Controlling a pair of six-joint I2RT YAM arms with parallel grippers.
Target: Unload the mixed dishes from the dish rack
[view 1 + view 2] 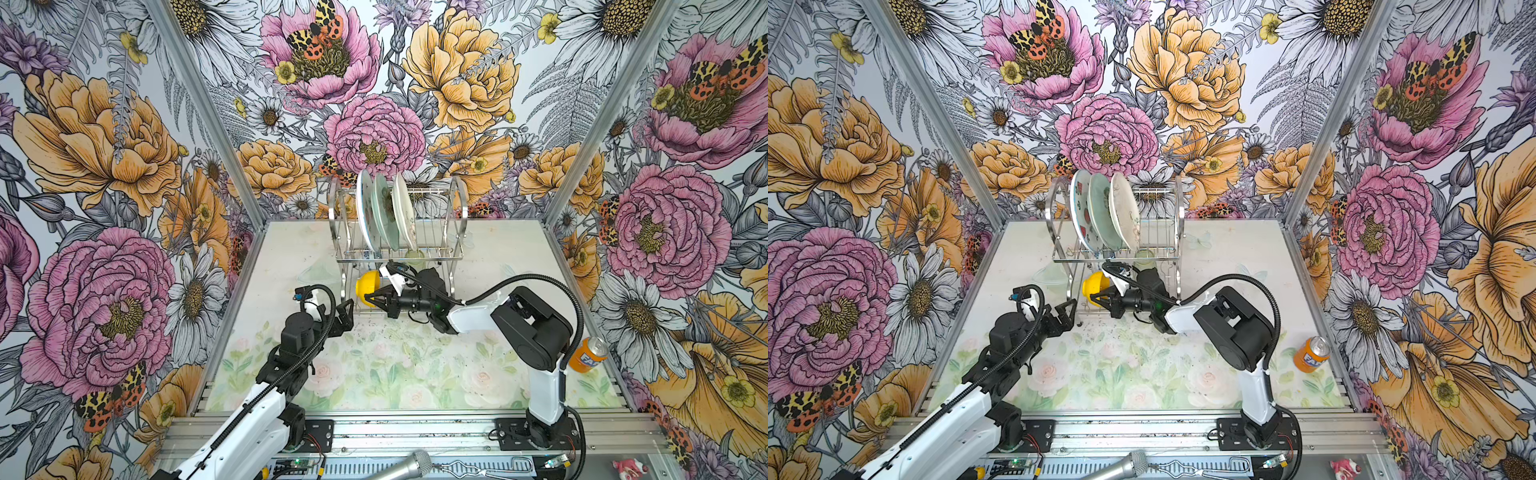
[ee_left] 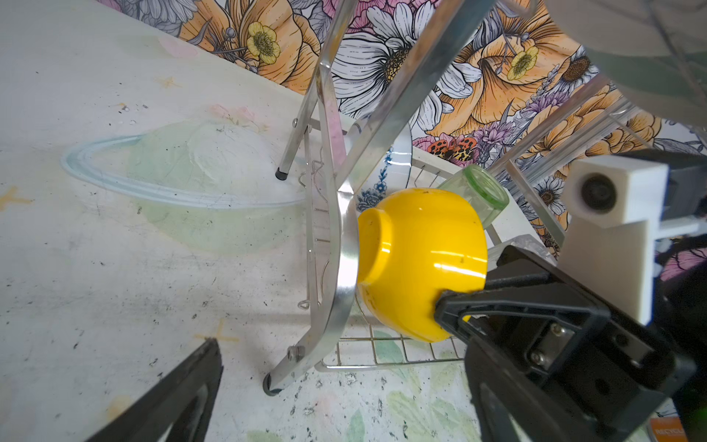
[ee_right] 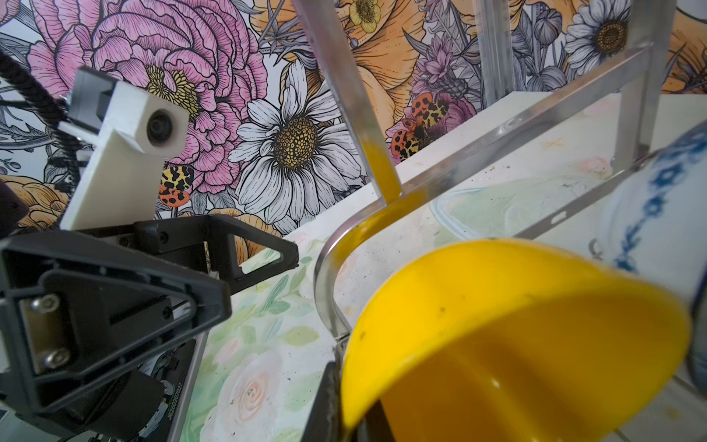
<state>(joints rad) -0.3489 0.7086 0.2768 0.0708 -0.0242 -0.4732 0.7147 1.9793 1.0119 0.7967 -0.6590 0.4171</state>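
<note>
1. A clear rimmed piece (image 2: 183, 180) lies flat on the worktop (image 1: 415, 374), just beside the rack's thin left legs. I cannot tell what it is.
2. The left gripper (image 1: 344, 311) hovers low, just left of the rack's front corner. Its jaws are spread wide and hold nothing.
3. The dish rack (image 2: 344, 248) stands at the back of the worktop. The yellow bowl (image 1: 368, 286) is at the left end of its lower tier, tipped on its side above the wire shelf, with its foot against or just behind the arched side frame.
4. The right gripper (image 1: 370, 294) reaches in from the right. Its jaws are closed tight on the bowl's rim.
5. Risk: the bowl's foot may catch the arched frame on the way out. The rack looks light, so a snag could drag or tip it.
6. Risk: the three plates (image 1: 386, 208) stand on edge in the upper tier, so a jolt to the rack could topple them.
7. Risk: the hold is a pinch on a glossy rim, so the bowl may pivot or slip.
8. Risk: the blue-and-white bowl (image 2: 382, 180) and the green tumbler (image 2: 482, 191) lie close behind and could be knocked.
9. Risk: the left gripper is near the exit path, so the arms could clash.
10. The orange soda can (image 1: 586, 353) is at the far right, well apart from the rest.
</note>
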